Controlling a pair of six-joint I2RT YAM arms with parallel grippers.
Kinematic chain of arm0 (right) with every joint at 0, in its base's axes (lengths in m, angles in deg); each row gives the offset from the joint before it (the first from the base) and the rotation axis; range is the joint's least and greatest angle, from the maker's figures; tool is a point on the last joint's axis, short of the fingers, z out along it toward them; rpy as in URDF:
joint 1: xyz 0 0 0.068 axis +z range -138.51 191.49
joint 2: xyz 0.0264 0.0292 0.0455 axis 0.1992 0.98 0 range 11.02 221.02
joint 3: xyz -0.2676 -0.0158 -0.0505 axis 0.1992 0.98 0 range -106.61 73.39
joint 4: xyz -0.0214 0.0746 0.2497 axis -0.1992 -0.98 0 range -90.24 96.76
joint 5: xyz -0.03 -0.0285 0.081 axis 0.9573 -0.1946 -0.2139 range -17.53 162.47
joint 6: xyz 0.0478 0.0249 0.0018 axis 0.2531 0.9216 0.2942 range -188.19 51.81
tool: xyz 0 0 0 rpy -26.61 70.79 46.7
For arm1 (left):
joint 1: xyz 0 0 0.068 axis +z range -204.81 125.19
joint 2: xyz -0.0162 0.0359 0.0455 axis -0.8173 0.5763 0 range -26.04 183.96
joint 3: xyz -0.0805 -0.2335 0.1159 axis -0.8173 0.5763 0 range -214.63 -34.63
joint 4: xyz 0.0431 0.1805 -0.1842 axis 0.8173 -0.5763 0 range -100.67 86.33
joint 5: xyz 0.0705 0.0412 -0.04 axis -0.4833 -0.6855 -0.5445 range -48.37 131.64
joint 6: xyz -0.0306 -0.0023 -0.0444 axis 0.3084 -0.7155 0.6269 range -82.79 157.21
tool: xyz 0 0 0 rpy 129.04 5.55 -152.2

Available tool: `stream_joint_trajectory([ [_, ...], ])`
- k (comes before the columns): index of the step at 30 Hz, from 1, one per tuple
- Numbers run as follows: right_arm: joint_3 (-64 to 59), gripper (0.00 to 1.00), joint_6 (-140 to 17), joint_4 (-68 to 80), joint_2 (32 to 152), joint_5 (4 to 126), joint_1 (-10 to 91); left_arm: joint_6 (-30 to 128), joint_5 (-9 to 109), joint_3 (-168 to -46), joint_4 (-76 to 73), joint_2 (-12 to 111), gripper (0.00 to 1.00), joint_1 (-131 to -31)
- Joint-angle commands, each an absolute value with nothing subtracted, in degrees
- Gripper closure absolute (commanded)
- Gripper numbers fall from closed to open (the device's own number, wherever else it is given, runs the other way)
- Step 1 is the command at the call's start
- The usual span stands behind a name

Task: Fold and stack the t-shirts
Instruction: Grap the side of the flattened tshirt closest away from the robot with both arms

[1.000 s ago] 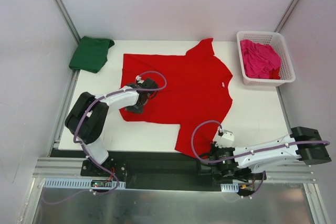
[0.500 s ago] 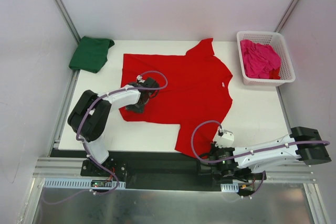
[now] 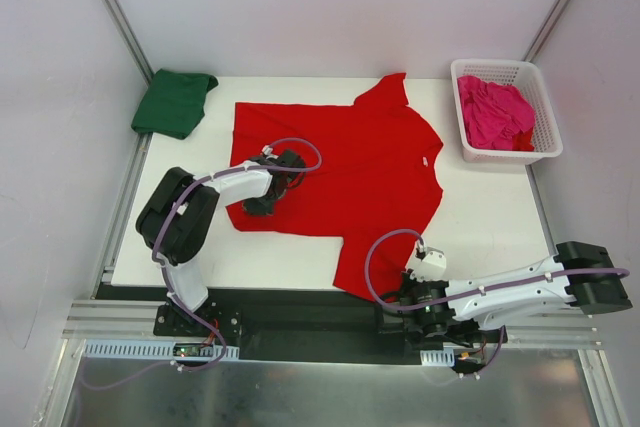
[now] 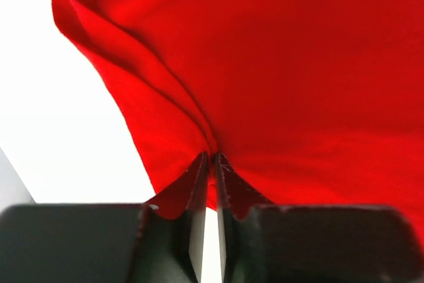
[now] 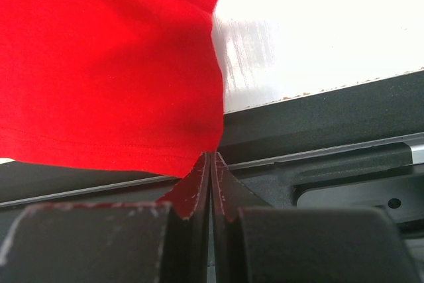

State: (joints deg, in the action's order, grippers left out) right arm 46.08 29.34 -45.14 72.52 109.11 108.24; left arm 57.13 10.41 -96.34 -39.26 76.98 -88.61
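Red cotton t-shirt (image 3: 350, 177) lies spread flat across the white worktop (image 3: 480, 217). Left fingers (image 4: 197, 190) are clenched on a raised fold near its left edge. Right fingers (image 5: 197, 193) are pressed together on its hem corner, which overhangs the near edge.

Bare strip of white table (image 3: 490, 212) lay open between the spread bright red cotton t-shirt (image 3: 350, 162) and the white plastic lattice basket (image 3: 500, 156) at right rear. Folded dark green t-shirt (image 3: 175, 102) blocked the left rear corner.
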Motion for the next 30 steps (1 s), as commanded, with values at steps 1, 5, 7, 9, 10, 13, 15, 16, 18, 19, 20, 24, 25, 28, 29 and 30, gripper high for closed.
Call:
stream_joint_trajectory([
  [1,45.9,0.98,31.3,-47.6,71.8,110.8,108.6,56.7,8.2,-97.6,-41.6,77.6,0.96,-89.0],
  [5,45.8,0.98,31.3,-47.6,72.3,110.8,108.5,56.8,8.2,-97.7,-41.7,77.5,1.00,-89.0],
  [7,45.1,0.98,31.0,-48.5,72.5,111.0,108.6,56.9,8.1,-97.6,-41.9,77.2,1.00,-89.0],
  [9,44.1,0.98,30.6,-49.7,73.6,111.4,108.5,56.9,7.9,-97.6,-42.0,76.5,1.00,-89.0],
  [10,42.5,0.98,30.3,-51.4,74.0,111.9,108.5,56.9,7.9,-97.6,-42.2,76.1,1.00,-89.0],
  [13,38.9,0.98,29.1,-54.7,76.3,113.3,108.5,57.0,7.5,-97.6,-42.4,73.7,1.00,-89.0],
  [15,37.3,0.98,28.7,-56.2,77.5,113.9,108.5,57.0,7.4,-97.6,-42.7,71.6,1.00,-89.0],
  [16,36.0,0.98,28.6,-57.5,77.7,114.5,108.6,56.9,7.3,-97.7,-42.8,70.8,1.00,-89.0],
  [18,35.1,0.98,28.6,-58.7,77.7,115.2,108.5,56.8,7.0,-97.7,-43.0,68.5,1.00,-89.0],
  [19,34.5,0.98,28.7,-60.4,77.6,116.0,108.5,56.8,6.9,-97.7,-43.1,67.8,1.00,-89.0],
  [20,33.7,0.98,28.9,-61.2,77.5,116.3,108.5,56.9,6.7,-97.7,-43.3,66.3,1.00,-88.9],
  [24,31.1,0.98,29.8,-66.2,76.9,118.8,108.3,57.2,6.4,-97.2,-43.7,62.3,1.00,-89.0],
  [25,30.6,0.98,30.2,-68.9,76.7,119.8,108.2,57.4,6.2,-97.0,-43.6,61.5,1.00,-89.0],
  [28,28.0,0.98,31.6,-74.2,76.0,122.3,107.8,57.6,4.9,-96.7,-43.9,58.6,1.00,-89.0],
  [29,27.5,0.98,31.9,-75.5,75.5,123.0,107.5,57.9,4.5,-96.5,-44.0,57.3,1.00,-88.9],
  [30,26.4,0.98,31.9,-76.6,75.2,124.4,107.2,58.0,4.0,-96.3,-44.0,56.7,1.00,-88.9],
])
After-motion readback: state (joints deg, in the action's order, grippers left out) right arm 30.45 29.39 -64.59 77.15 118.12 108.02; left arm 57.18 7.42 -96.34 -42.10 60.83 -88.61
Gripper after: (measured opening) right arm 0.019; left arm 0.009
